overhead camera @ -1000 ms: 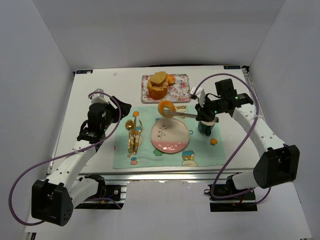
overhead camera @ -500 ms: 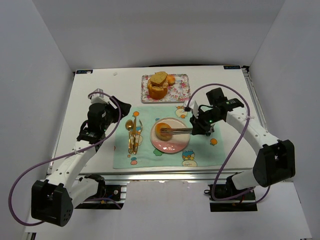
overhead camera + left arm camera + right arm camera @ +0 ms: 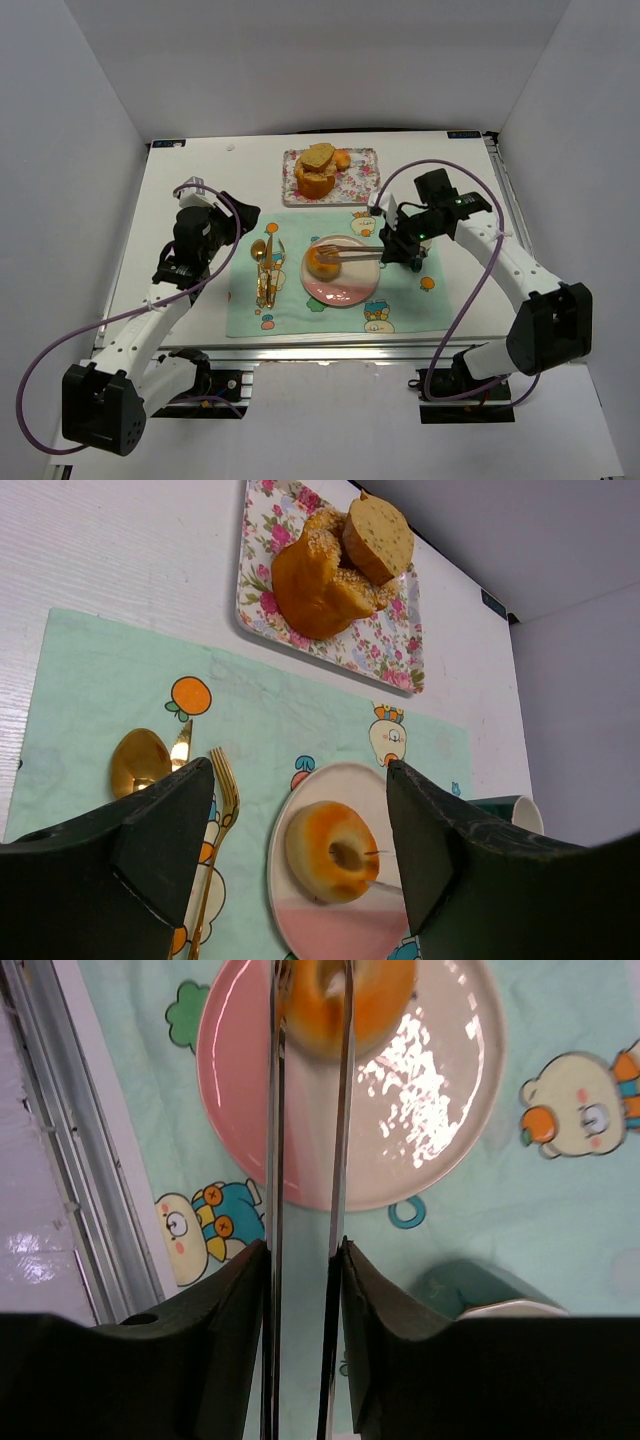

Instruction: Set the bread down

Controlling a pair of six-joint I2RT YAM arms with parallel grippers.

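Right claw [image 3: 303, 1250] pinches tongs [image 3: 272, 1110] straddling the bagel [image 3: 315, 845] on the plate [image 3: 430, 1110]; withdrawing early might drag it off. Left claw [image 3: 300, 768] gapes.

Bright, even light — plate [image 3: 440, 1150] glare

The bagel [image 3: 322, 262] has come down from mid-air onto the pink plate [image 3: 350, 287], tongs [image 3: 352, 252] loosening.

Plain white walls [image 3: 300, 60] enclose a white table [image 3: 200, 180] under even light.
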